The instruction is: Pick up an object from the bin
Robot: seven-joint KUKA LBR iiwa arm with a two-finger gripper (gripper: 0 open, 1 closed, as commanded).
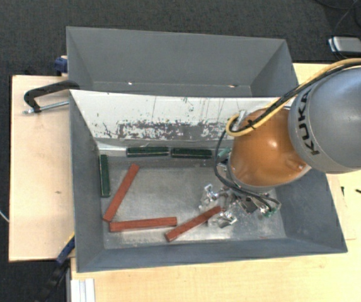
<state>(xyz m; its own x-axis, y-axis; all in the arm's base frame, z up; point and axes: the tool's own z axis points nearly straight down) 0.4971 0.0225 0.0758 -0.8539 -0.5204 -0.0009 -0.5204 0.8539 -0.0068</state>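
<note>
Grey bin (167,61): pincer (223,210) hides right end of front red stick (183,228)

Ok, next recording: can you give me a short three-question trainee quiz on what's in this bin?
1. True or false: three red-brown bars are in view in the bin.
2. The dark green bar at the left lies: A) along the left wall B) across a red-brown bar C) under the gripper.
3. What colour is the slanted bar whose end lies at the gripper?

Key: 1 true; 2 A; 3 red-brown.
</note>
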